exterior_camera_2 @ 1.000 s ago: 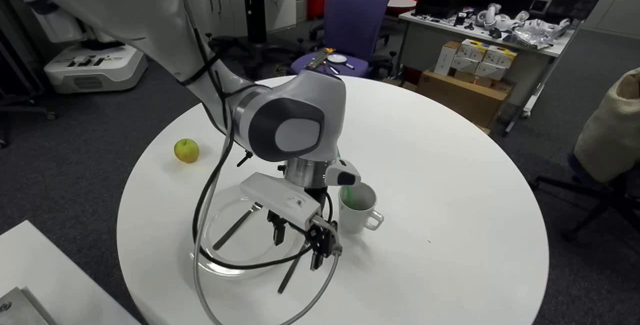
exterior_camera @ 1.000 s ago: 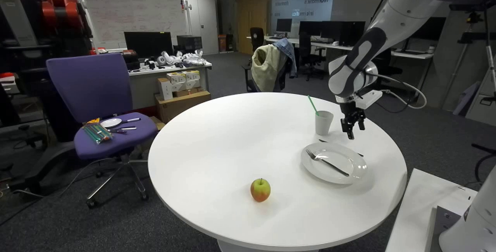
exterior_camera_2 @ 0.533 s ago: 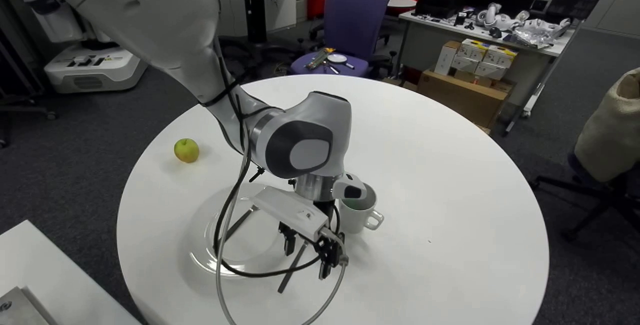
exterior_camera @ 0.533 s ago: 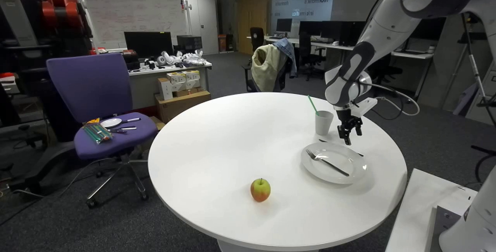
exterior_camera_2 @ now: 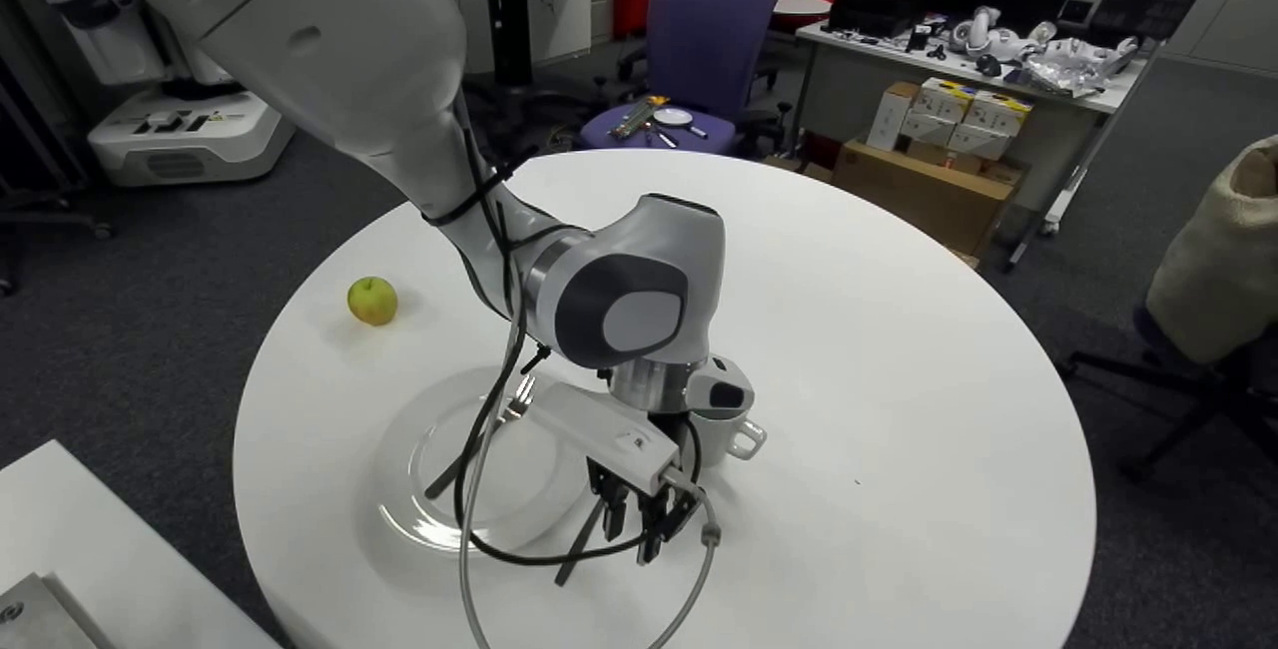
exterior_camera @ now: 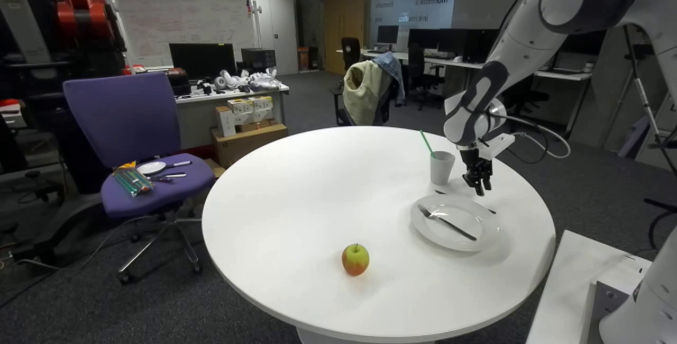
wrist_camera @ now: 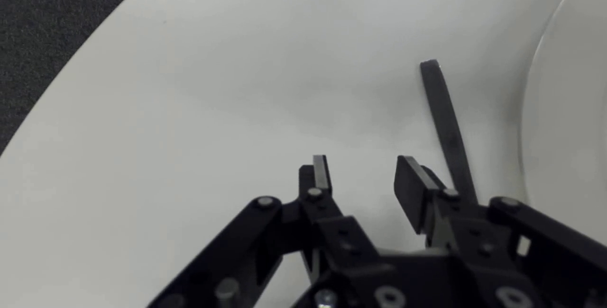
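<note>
In the wrist view, the black two-fingered claw, its fingers parted, hangs at lower centre above the round white table, with a slender dark metal utensil lying right of centre, beside the round glossy white plate at the right edge.

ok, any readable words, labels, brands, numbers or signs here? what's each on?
"nformatics", best reading: glass panel; blurred repeats on it.
Whiteboard: handwriting, too faint to read.
Small stacked boxes: print too small to read.
White wrist housing: dark mark, too small to read.
Dark utensil, plate, mug: no text visible.
</note>
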Tool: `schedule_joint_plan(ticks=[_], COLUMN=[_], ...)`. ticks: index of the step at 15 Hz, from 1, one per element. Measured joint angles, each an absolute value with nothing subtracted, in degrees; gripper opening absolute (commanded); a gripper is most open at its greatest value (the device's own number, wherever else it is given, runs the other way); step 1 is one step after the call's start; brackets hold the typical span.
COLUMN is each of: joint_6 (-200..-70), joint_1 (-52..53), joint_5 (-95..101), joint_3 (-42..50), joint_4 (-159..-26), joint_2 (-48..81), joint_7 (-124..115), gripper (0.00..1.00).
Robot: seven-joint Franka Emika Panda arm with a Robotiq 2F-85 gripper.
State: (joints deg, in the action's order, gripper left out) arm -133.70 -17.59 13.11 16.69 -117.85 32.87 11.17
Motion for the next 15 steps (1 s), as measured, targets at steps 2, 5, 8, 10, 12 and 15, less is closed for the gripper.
schedule_joint_plan(ticks=[2, 5, 8, 10, 12, 15], joint_6=[-133.58, -132.88, -132.43, -132.34, -132.3, -132.29], joint_1=[-17.91, -18.27, -18.4, -18.44, -18.68, -19.19], joint_5=[12.93, 12.18, 11.6, 11.3, 10.75, 9.92], joint_3=[16.36, 15.19, 14.27, 14.0, 13.78, 13.6], joint_4=[-117.8, -117.81, -117.81, -117.81, -117.81, -117.8], joint_2=[32.87, 32.87, 32.87, 32.87, 32.87, 32.87], joint_7=[11.64, 13.23, 14.29, 14.67, 15.14, 15.85], gripper=[0.57, 0.59, 0.51, 0.45, 0.48, 0.5])
